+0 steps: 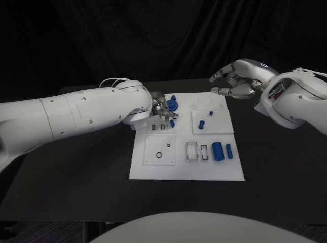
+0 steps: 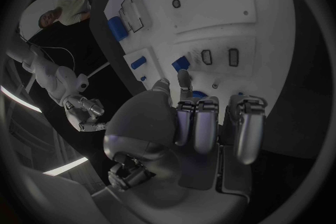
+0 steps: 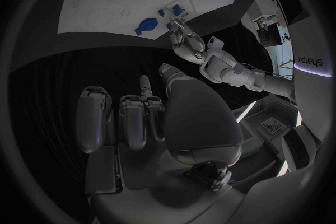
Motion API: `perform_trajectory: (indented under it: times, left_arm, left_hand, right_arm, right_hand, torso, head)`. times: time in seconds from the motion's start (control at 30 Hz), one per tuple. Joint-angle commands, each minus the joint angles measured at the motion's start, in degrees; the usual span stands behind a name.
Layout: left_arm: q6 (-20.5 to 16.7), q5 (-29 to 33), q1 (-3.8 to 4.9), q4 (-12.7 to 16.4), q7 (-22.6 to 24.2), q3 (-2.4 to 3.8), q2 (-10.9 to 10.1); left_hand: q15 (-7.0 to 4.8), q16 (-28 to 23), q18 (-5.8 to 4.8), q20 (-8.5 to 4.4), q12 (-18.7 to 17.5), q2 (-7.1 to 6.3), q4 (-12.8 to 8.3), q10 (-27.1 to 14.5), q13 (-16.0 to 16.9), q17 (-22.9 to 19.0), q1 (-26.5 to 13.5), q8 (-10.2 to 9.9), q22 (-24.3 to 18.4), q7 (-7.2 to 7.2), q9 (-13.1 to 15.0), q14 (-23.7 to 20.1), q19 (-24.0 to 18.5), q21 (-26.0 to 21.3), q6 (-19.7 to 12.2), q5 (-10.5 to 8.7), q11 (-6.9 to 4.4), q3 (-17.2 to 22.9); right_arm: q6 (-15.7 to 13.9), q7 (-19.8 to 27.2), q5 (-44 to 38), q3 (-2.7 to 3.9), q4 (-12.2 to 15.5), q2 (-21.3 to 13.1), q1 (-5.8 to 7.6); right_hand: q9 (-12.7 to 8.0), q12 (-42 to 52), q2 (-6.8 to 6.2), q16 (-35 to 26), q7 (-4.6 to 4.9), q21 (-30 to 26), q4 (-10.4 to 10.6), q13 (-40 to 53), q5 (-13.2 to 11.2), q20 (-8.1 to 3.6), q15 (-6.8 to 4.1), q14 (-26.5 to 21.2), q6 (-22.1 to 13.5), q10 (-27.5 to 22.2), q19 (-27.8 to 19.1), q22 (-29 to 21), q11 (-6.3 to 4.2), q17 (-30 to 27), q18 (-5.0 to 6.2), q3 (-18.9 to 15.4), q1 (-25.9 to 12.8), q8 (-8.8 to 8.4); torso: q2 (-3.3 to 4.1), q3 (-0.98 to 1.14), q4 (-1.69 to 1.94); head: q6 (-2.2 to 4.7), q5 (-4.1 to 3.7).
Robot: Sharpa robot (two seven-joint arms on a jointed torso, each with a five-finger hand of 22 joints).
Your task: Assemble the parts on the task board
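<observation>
Two hands on show, and only one is at the work. The left hand (image 1: 158, 109) is down over the far left part of the board (image 1: 153, 169), its fingertips right by a blue part (image 1: 172, 105) that sits near the board's far edge. Whether those fingers actually pinch anything, the pictures don't settle: in the left wrist view the fingers (image 2: 197, 123) curl down toward the board with a sliver of blue (image 2: 199, 93) just past their tips, contact unclear.

The right hand (image 1: 233, 81) hangs off the board's far right corner, well above the table, fingers loosely curled and apart, nothing in them. In the right wrist view its fingers (image 3: 133, 120) point across at the board with dark table between.

Here's what the coming move turns on: the blue part lies straight ahead of the left hand's fingertips, just beside them, while the right hand is well apart from it. So the left is plainly the nearer. Near the right edge lie two more pieces, a fat blue cylinder (image 1: 216, 150) and a thin one (image 1: 229, 151), side by side, long axes running toward the robot. They look untouched, so plenty of assembly likely remains.
</observation>
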Motion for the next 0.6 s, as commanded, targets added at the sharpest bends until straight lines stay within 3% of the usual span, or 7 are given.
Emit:
perform_trajectory:
  times: [0.03,0.6]
  left_arm:
    - [1.0,-0.3,-0.19,-0.4,0.8,0.04,0.4]
    - [1.7,-0.3,-0.81,-1.2,0.7,0.04,1.3]
  left_hand:
    - [-0.37,0.1,-0.35,-0.4,0.1,0.04,0.1,6.0,14.9,15.1,0.5,-0.3,15.1,0.08,0.2,5.8,6.0,0.2,-0.5,-0.13,-0.39,0.4]
    - [-0.39,0.1,-0.35,-0.42,0.1,0.15,0.1,6.0,14.9,15.1,0.4,-0.4,15.1,0.08,0.6,5.8,6.0,0.2,-0.4,-0.44,-0.4,0.8]
  right_arm:
    - [-0.1,-1.2,0.0,0.05,0.0,0.1,-0.17]
    - [0.0,-1.0,0.0,0.05,-0.2,0.2,-0.41]
  right_hand:
    - [-0.1,-0.3,0.11,-0.4,0.08,-0.4,0.0,10.5,0.1,0.36,0.45,4.8,0.5,2.3,1.6,12.0,0.5,9.2,0.09,0.3,0.4,0.33]
    - [-0.1,-0.5,0.11,-0.4,0.09,-0.4,0.0,10.4,0.1,0.37,0.45,4.8,0.5,2.2,1.6,12.0,0.51,9.2,0.1,0.3,0.3,0.33]
  torso:
    - [0.0,0.02,0.02]
    - [0.02,0.02,0.03]
  head:
    - [-0.06,0.0]
    - [-0.38,0.08]
